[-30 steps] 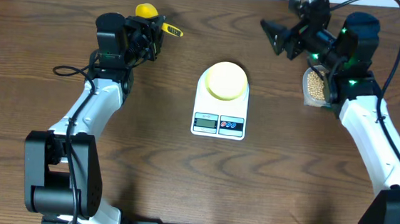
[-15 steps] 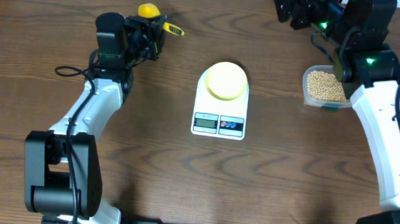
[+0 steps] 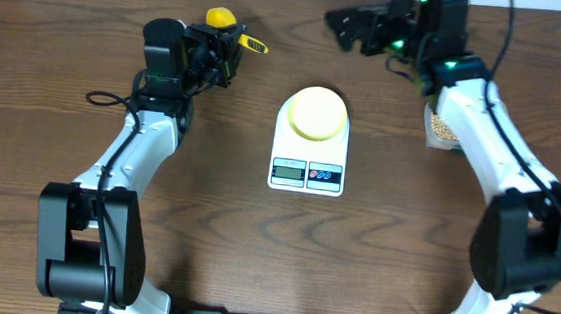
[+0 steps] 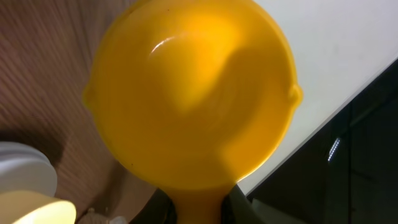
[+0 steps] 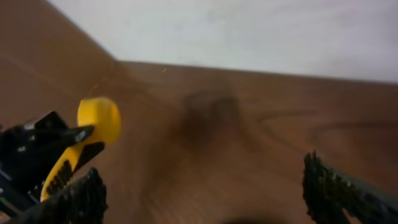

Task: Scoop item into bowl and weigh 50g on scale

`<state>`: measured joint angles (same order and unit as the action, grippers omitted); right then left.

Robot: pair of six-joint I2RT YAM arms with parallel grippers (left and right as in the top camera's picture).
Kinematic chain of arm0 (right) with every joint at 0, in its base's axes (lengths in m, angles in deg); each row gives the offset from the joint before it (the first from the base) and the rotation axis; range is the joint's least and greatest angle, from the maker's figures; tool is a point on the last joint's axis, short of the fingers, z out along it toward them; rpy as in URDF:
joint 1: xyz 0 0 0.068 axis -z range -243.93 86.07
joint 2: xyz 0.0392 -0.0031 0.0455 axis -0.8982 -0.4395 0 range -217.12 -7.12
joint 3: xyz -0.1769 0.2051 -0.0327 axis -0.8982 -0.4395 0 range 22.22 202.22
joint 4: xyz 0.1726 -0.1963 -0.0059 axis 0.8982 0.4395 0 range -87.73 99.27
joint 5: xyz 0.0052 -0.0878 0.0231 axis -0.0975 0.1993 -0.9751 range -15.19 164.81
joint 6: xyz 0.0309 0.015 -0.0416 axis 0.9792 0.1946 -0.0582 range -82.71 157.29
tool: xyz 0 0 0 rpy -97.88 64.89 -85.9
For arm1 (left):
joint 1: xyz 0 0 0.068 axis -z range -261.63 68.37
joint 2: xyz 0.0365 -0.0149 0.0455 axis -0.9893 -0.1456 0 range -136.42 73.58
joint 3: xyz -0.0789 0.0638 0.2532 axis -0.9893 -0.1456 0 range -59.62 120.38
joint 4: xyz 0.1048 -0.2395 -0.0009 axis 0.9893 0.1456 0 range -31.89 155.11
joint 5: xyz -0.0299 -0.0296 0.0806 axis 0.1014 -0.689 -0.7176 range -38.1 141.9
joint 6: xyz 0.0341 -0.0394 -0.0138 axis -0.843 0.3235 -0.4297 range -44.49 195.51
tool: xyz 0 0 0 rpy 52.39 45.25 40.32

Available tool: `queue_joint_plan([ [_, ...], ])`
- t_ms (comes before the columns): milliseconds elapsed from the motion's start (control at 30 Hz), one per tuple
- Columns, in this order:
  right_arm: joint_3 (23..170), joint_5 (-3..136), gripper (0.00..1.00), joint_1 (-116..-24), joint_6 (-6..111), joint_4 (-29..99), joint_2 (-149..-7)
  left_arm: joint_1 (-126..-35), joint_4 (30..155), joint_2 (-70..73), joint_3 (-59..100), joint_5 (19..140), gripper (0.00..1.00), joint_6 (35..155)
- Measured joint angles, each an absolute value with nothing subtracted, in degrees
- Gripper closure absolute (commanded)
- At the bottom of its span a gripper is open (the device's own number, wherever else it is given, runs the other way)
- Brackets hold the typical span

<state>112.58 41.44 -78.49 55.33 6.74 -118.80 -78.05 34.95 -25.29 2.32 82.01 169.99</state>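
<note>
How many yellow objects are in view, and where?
2. The pale-yellow bowl sits on the scale; the yellow scoop is held in the left gripper. The right arm partly covers the bean tub, so something could be hidden there.

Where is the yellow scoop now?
The scoop is back left in the overhead view, handle clamped in the left gripper, left of the scale.

White-shelled arms [image 3: 125, 155] with black joints [image 3: 163, 53] and cables [image 3: 105, 98] (green lights [image 3: 448, 62] on right).
</note>
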Motion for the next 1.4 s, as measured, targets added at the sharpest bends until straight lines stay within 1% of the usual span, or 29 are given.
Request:
queue_joint_plan([
  [33, 112.6, 40.9, 0.04, -79.0, 55.4, 6.4, -119.4, -77.6, 35.0, -25.3, 2.3, 82.0, 0.93, 169.8],
  [67, 112.6, 40.7, 0.12, -79.1, 55.7, 6.2, -119.7, -77.1, 35.1, -25.3, 2.3, 82.0, 0.93, 169.5],
  [133, 112.6, 39.6, 0.23, -80.1, 57.0, 5.6, -120.8, -75.9, 35.1, -25.3, 2.3, 82.0, 0.93, 168.4],
  [167, 112.6, 39.2, 0.34, -80.4, 58.0, 5.6, -121.2, -75.3, 35.1, -25.3, 2.3, 82.0, 0.93, 167.8],
  [200, 112.6, 38.6, 0.42, -80.7, 58.9, 5.7, -121.5, -74.8, 35.1, -25.3, 2.3, 82.1, 0.92, 167.2],
  [300, 112.6, 38.0, 0.55, -81.3, 60.2, 5.5, -121.6, -73.6, 35.2, -25.3, 2.3, 82.0, 0.92, 166.0],
  [567, 112.6, 34.9, 0.55, -84.8, 61.0, 5.3, -121.6, -73.6, 35.2, -25.3, 2.3, 81.5, 0.93, 165.2],
  [833, 112.6, 34.0, 0.46, -86.8, 59.4, 1.7, -121.6, -73.7, 37.0, -25.3, 2.3, 78.0, 0.93, 167.1],
  [1067, 112.6, 33.3, 0.42, -86.8, 58.7, -4.5, -121.6, -73.9, 37.3, -25.3, 2.3, 75.5, 0.93, 171.7],
  [1233, 112.6, 33.2, 0.4, -87.1, 58.3, -0.5, -121.6, -73.9, 37.6, -25.3, 2.3, 75.8, 0.93, 176.8],
  [1400, 112.6, 33.2, 0.4, -88.9, 55.9, 1.6, -121.6, -73.9, 37.6, -25.3, 2.3, 76.0, 0.93, 179.6],
])
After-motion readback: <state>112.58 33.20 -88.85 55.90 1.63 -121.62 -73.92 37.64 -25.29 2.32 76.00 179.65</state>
